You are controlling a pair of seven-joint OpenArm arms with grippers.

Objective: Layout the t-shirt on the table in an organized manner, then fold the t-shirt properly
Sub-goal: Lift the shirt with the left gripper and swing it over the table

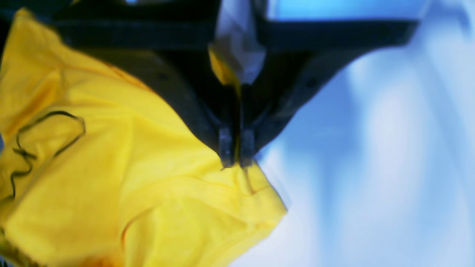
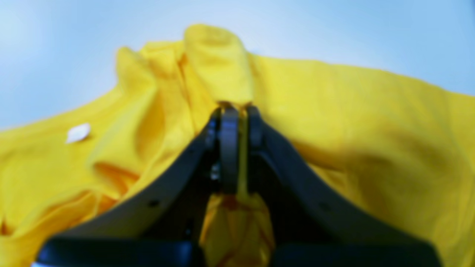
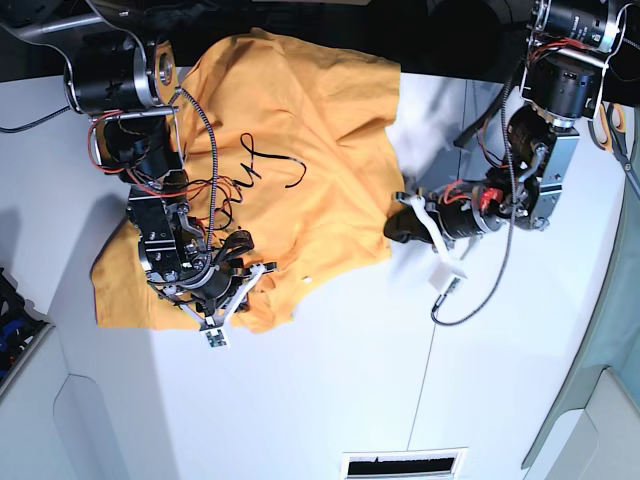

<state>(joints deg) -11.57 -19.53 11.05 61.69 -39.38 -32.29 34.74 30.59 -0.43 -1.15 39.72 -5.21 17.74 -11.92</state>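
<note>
**Both grippers clamped on the orange-yellow t-shirt**

The t-shirt (image 3: pixel 280 170) lies crumpled and only partly spread on the white table (image 3: pixel 330 400), its body running from the far table edge down toward the middle. Thin black scribbled markings (image 3: pixel 265 165) show on the upward-facing fabric, and a small white tag or speck (image 2: pixel 78 132) sits on the cloth to the left of the right gripper's tips in the right wrist view.

The right gripper (image 2: pixel 237 111) is closed on a raised fold of the shirt; a thin strip of yellow fabric runs between its two pads, and cloth bunches up just beyond the tips. In the base view this gripper (image 3: pixel 235 290) sits at the shirt's near edge, beside a rumpled sleeve or corner.

The left gripper (image 1: pixel 236 155) is likewise closed, its pads pinching the shirt's edge near a hemmed corner; the fabric hangs away to the left of the tips, with bare table to their right. In the base view it (image 3: pixel 405 225) meets the shirt's side edge.

A vent slot (image 3: pixel 403 464) is set in the near table edge, well apart from both grippers, and a dark seam line (image 3: pixel 425 370) runs across the tabletop.

No containers appear in any view.
</note>
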